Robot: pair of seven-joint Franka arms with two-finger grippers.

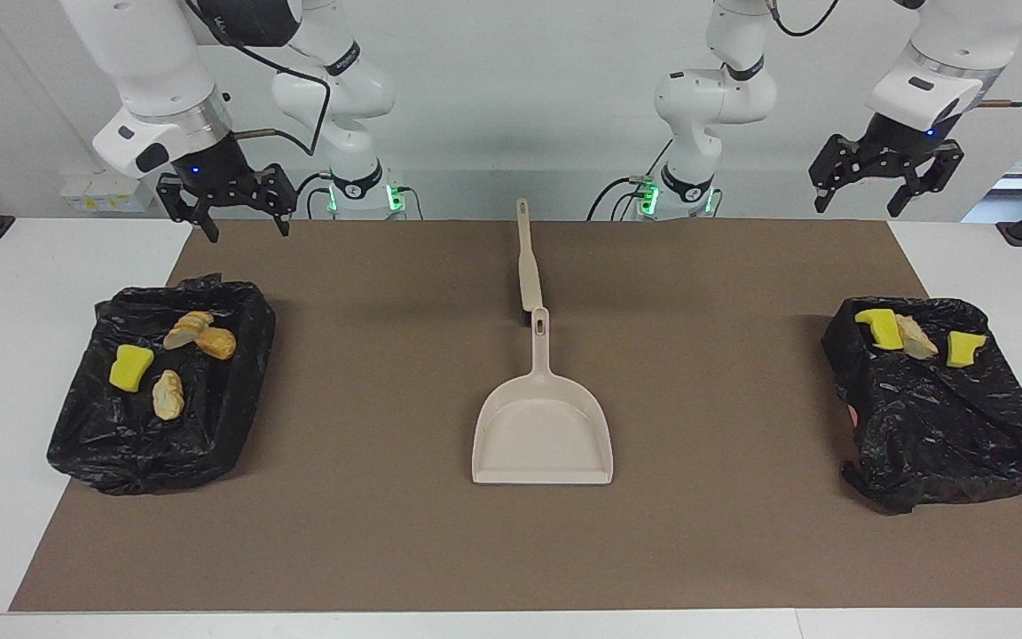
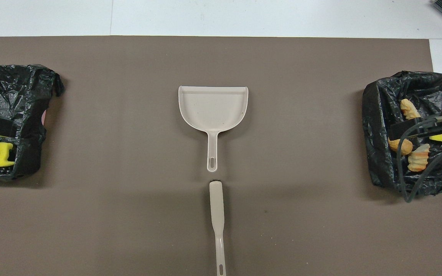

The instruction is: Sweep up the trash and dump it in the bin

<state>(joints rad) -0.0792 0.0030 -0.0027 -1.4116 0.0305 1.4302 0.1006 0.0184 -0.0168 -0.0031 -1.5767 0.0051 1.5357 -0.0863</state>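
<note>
All the trash sits in two black bag-lined bins: four scraps point(image 1: 165, 364) in the bin point(image 1: 85, 444) at the right arm's end of the tabletop, three point(image 1: 915, 340) in the bin point(image 1: 946, 444) at the left arm's end. The dustpan point(image 1: 543, 435) lies empty between the bins, with the brush point(image 1: 526, 257) at its handle tip. The left gripper point(image 1: 885, 174) and the right gripper point(image 1: 224, 201) hang high, fingers apart and empty. A low arm could snag a loose bag and spill scraps.
</note>
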